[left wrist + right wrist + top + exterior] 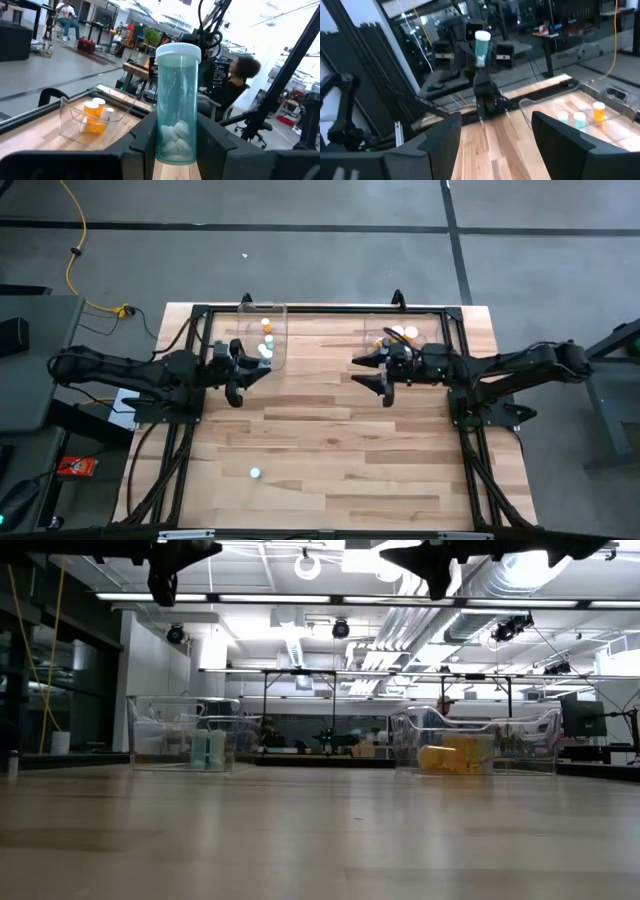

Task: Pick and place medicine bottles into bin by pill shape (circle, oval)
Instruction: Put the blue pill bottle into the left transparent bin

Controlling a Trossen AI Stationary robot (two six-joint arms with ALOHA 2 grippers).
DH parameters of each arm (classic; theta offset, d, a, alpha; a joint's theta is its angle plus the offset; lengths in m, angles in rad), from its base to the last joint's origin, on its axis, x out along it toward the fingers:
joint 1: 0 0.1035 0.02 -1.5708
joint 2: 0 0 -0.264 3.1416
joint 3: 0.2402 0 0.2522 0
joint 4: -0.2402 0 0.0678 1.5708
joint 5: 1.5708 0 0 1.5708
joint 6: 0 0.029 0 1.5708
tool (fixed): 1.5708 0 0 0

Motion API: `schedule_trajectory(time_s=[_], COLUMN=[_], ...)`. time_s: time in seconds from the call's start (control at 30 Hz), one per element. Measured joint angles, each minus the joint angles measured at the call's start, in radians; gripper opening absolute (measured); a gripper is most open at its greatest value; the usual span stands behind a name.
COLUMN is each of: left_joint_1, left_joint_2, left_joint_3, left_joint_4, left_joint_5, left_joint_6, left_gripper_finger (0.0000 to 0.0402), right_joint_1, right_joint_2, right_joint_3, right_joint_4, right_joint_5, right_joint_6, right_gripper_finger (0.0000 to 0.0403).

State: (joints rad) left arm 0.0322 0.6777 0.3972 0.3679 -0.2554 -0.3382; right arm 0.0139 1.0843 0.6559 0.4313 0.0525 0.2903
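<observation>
From above, we see the wooden worktop (330, 430) with 2 clear bins near the top of the frame. The left bin (263, 332) sits left of centre and shows several white-capped bottles, at least 1 of them amber. The right bin (395, 338) sits right of centre and holds amber bottles. The left gripper (247, 370) hangs just below the left bin, and the right gripper (385, 372) just below the right bin. 1 loose bottle (256, 474) stands alone in the lower left part of the worktop, well apart from both arms.

In the low view both bins stand at mid-height. The one at left shows pale greenish bottles (207, 748), the one at right amber bottles (450, 758). The grippers show only as dark shapes at the top edge.

The left wrist view fills its centre with a pale greenish bottle (177, 102), upright and clamped between that gripper's fingers (212, 142), with white pills at its bottom. We cannot tell their shape. The right bin lies at lower left.

In the right wrist view the right gripper's fingers (567, 137) stand wide apart with nothing between them. The left gripper (481, 52) shows at upper centre, holding its bottle upright. The left bin (590, 117) is at right.

We judge the sorting mostly done. The held bottle has yet to be dropped into a bin, and the loose bottle has yet to be picked up.
</observation>
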Motion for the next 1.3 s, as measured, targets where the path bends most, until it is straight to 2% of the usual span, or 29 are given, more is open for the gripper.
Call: schedule_trajectory(time_s=[0.63, 0.73, 0.83, 0.97, 1.13, 1.3], left_joint_1=[0.000, 0.009, 0.063, 0.202, 0.409, 0.573], left_joint_2=[-0.005, -0.004, -0.004, 0.007, 0.090, 0.243], left_joint_3=[0.001, 0.020, 0.101, 0.250, 0.380, 0.398], left_joint_4=[0.025, -0.002, -0.125, -0.440, -0.802, -0.996], left_joint_5=[0.008, -0.031, -0.080, -0.054, 0.078, 0.271], left_joint_6=[0.029, 0.045, 0.062, 0.095, 0.105, 0.101], left_gripper_finger=[0.0094, 0.0094, 0.0094, 0.0094, 0.0094, 0.0094], right_joint_1=[0.000, 0.000, 0.000, 0.000, 0.000, 0.000], right_joint_2=[0.000, 0.000, 0.000, 0.000, 0.000, 0.001], right_joint_3=[-0.004, -0.004, -0.004, -0.004, -0.004, -0.004], right_joint_4=[0.015, 0.015, 0.014, 0.015, 0.014, 0.014], right_joint_5=[0.000, 0.000, 0.001, 0.008, 0.008, 0.008], right_joint_6=[0.000, 0.001, 0.001, 0.001, 0.001, 0.001], right_gripper_finger=[0.0236, 0.0236, 0.0236, 0.0236, 0.0236, 0.0236])
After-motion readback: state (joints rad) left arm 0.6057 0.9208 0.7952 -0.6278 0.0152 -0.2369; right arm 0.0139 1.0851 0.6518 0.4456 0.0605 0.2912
